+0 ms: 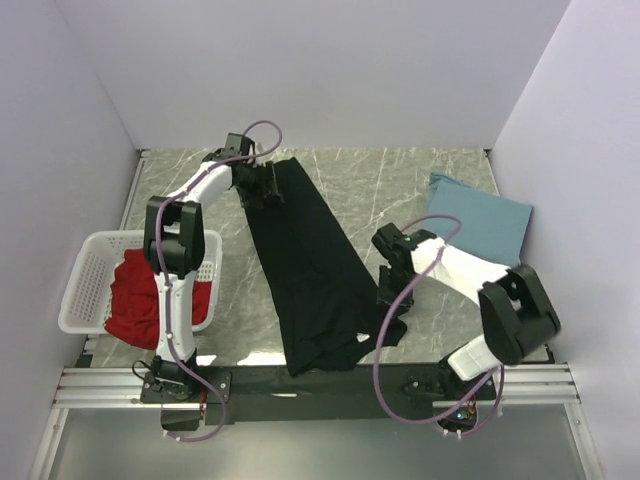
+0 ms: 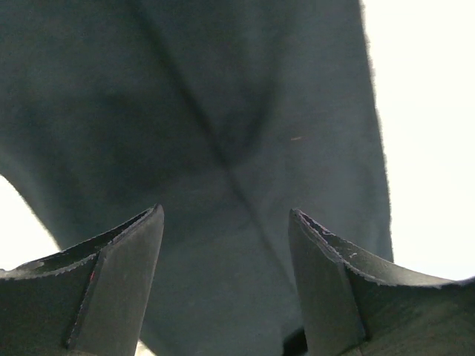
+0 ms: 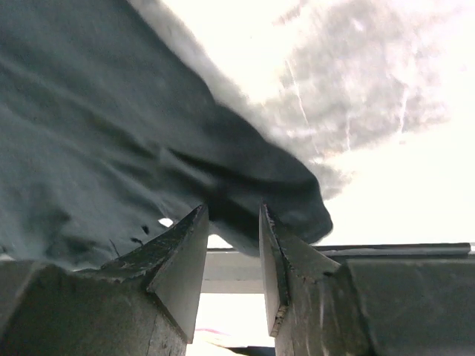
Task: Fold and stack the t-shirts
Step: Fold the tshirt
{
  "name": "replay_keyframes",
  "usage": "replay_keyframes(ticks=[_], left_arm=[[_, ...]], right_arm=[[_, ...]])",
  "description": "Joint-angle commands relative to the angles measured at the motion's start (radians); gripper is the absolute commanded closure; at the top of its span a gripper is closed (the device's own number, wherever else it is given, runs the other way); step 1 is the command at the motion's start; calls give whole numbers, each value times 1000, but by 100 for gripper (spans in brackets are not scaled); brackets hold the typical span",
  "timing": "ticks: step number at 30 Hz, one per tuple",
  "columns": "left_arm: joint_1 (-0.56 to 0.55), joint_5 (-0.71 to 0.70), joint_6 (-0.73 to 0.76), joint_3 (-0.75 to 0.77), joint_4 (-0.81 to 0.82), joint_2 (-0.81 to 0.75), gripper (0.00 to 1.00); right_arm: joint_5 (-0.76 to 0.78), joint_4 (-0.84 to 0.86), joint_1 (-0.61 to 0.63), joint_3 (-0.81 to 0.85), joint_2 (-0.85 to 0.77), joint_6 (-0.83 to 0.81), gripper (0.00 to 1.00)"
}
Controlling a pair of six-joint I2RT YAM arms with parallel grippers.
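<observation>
Shirts first, from the overhead camera. The black shirt lies as a long strip slanting across the table, from the far middle down to the near edge. There its end is bunched up just at the rail. Only this view shows me the other two. The red shirt is heaped in the basket on the left and spills over its near rim. The blue shirt lies folded flat at the far right, well apart from the black one.

My left arm is stretched out long, its elbow raised beside the basket. The left gripper sits at the far end of the black strip. Its wrist camera adds what the overhead cannot: the fingers stand wide apart, with creased dark cloth filling the view beyond them and nothing pinched.

My right arm is folded back, elbow out to the right and forearm pointing left. The right gripper is at the shirt's right edge. From that wrist I see the fingers drawn close, with a narrow gap between them and a thick fold of black cloth right at the tips. They are not yet pinching it.
</observation>
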Motion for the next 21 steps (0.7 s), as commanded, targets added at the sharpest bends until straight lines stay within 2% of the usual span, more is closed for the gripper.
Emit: replay_keyframes(ticks=[1, 10, 21], left_arm=[[3, -6, -2, -26, 13, -5, 26], [24, -27, 3, 10, -23, 72, 26], [29, -33, 20, 33, -17, 143, 25]], right_arm=[[15, 0, 4, -55, -106, 27, 59], [-8, 93, 11, -186, -128, 59, 67], [-6, 162, 14, -222, -49, 52, 69]])
